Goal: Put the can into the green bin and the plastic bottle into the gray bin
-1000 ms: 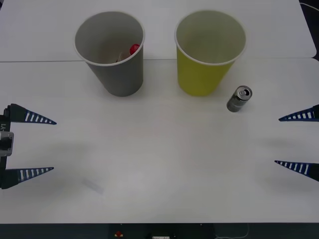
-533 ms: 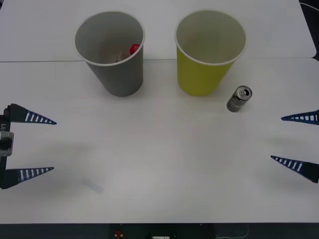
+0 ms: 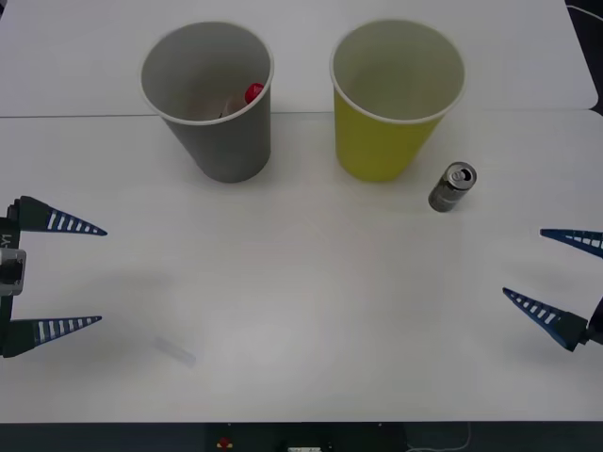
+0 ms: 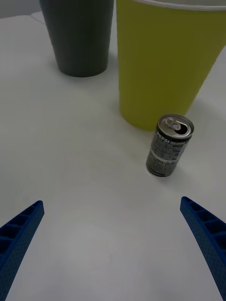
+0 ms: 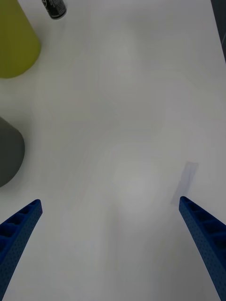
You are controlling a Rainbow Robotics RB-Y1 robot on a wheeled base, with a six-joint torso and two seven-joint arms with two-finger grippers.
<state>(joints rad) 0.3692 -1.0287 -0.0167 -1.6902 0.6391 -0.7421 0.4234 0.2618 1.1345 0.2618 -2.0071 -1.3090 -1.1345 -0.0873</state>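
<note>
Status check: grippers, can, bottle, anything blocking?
Left gripper open, parked at the table's left edge. Right gripper open, empty, short of the can. Can upright beside the green bin; bottle in the gray bin. Nothing in the way.

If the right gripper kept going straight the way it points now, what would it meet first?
Most likely the can. The right gripper is open at the table's right edge, and in its wrist view the can stands upright ahead, slightly off centre, with the green bin just behind. Depth is unclear, so it might slip past.
</note>
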